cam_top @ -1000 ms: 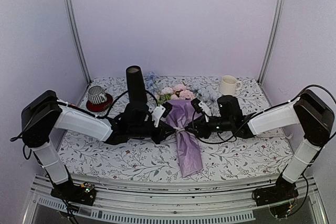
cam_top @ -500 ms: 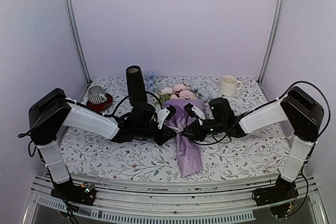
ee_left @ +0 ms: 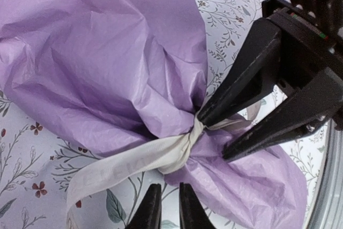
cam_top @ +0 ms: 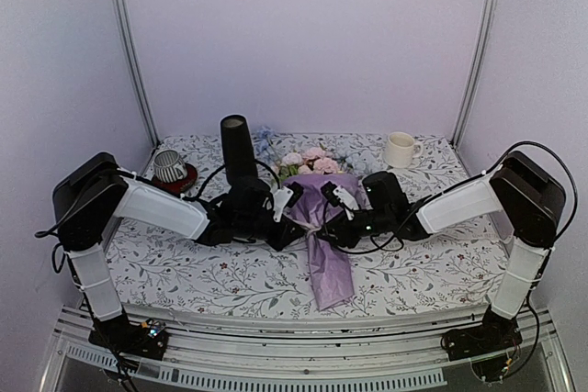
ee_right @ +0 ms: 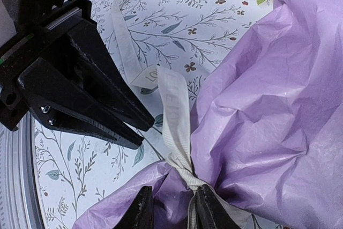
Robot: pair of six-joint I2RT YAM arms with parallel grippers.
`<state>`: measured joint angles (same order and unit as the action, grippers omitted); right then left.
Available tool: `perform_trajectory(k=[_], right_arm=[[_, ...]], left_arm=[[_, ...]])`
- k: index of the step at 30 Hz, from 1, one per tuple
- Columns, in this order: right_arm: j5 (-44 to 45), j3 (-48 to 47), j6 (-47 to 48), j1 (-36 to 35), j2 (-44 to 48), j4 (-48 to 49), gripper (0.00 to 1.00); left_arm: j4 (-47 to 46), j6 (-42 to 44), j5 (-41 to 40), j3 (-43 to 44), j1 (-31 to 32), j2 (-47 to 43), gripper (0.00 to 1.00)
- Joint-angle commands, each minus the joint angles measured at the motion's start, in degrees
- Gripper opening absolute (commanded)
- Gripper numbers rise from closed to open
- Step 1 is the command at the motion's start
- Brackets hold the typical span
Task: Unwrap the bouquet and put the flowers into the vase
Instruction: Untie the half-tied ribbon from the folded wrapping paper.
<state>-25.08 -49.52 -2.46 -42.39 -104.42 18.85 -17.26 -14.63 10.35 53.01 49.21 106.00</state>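
Observation:
The bouquet [cam_top: 323, 227] lies in the middle of the table, its lilac paper cone pointing toward me and the flowers [cam_top: 308, 160] at the far end. A cream ribbon [ee_left: 188, 142] knots the paper's neck, and one tail [ee_left: 115, 169] trails across the cloth. My left gripper [ee_left: 170, 208] sits just short of the knot, its tips a narrow gap apart with nothing between them. From the other side, my right gripper [ee_right: 172, 211] stands open astride the tied neck, one finger on the paper and the other against the knot [ee_right: 188, 178]. The black vase [cam_top: 236, 148] stands upright behind the left arm.
A white mug [cam_top: 399, 149] stands at the back right. At the back left, a striped cup [cam_top: 169, 166] sits on a red saucer. Both wrists crowd the bouquet's neck, with fingertips almost meeting. Walls and metal posts close the table's sides.
Both grippers have stayed at the bouquet's tied neck; the right one moved slightly left. In the last half second hardly anything has shifted.

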Motion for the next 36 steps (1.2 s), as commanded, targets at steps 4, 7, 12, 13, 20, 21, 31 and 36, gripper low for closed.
perform_trajectory(k=[4,7,12,13,20,21,31,36], right_arm=[[0.0,2.6,0.1,-0.4,3.5,3.6,0.3],[-0.1,2.7,0.1,-0.4,4.4,4.2,0.31],[-0.8,2.1,0.3,-0.4,3.4,4.0,0.31],[-1.1,1.8,0.3,-0.4,3.1,3.9,0.3],[-1.0,-0.2,0.8,-0.7,1.4,2.1,0.3],[-0.7,-0.6,0.9,-0.8,0.9,1.8,0.3],[1.8,-4.5,0.9,-1.2,-2.3,-2.2,0.22],[4.5,-4.6,1.1,-1.5,-1.9,-3.3,0.2]], left_arm=[[-0.2,0.3,1.3,0.2,-0.4,-0.2,0.13],[-1.6,0.4,1.5,-1.0,-0.4,-1.1,0.14],[-2.1,0.5,1.9,-1.1,-0.4,-1.1,0.14],[-2.0,0.4,2.0,-1.0,-0.4,-0.8,0.14],[-1.5,0.3,2.3,-0.3,-0.4,-0.2,0.14],[-1.5,0.3,2.4,-0.2,-0.4,0.0,0.14],[-1.3,0.3,3.3,0.9,-0.4,1.5,0.13],[-1.1,0.4,3.3,1.0,-0.4,1.5,0.13]])
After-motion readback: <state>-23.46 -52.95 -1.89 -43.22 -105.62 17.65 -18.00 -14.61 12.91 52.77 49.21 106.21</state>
